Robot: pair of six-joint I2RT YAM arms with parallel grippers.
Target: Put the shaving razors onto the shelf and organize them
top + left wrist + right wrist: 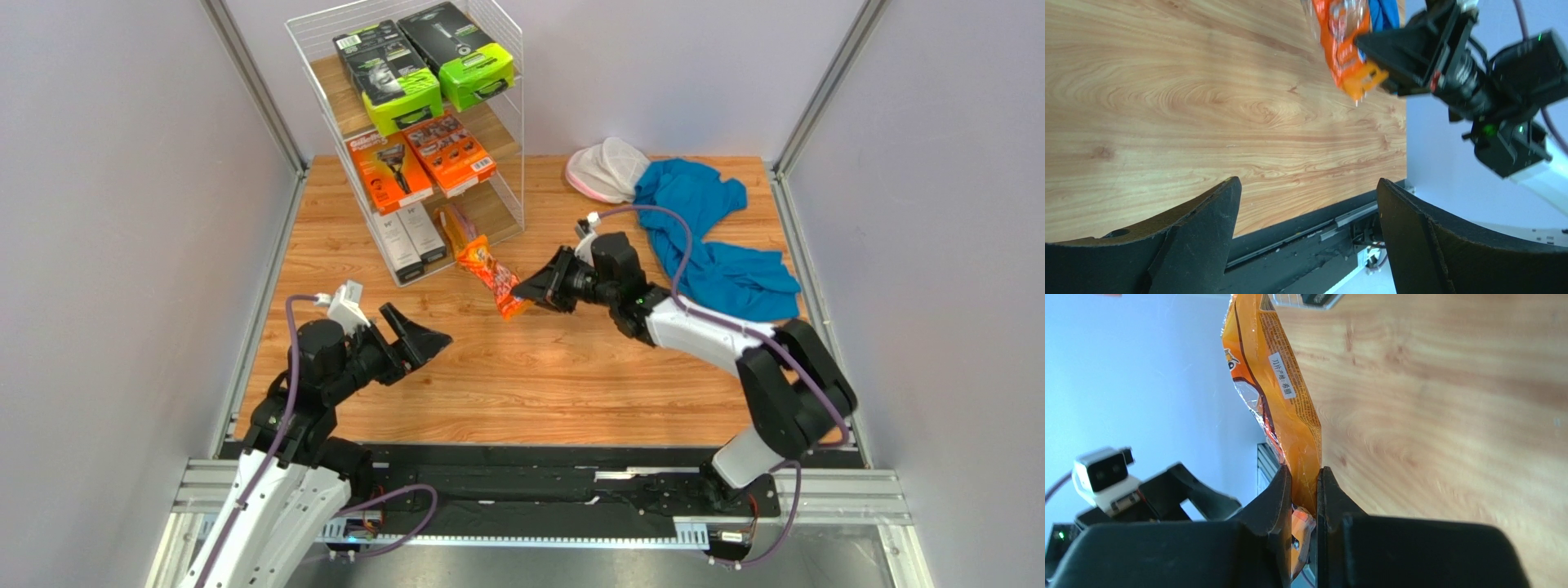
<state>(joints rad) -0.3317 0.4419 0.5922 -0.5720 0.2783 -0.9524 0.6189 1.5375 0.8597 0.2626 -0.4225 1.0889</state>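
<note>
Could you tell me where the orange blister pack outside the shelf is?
In the top view, the orange blister pack is pinched in the right hand, just before the shelf's bottom tier.

Left pincer (pixel 421 332) agape, right pincer (pixel 525 294) tight.

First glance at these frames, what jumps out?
The right gripper, mid-table, is shut on a narrow orange pack just in front of the shelf. The shelf, at the back left, already holds two black-and-lime packs on top and two orange boxes on the middle tier. The left gripper hangs open and empty at the near left; a blue cloth lies at the back right.
</note>
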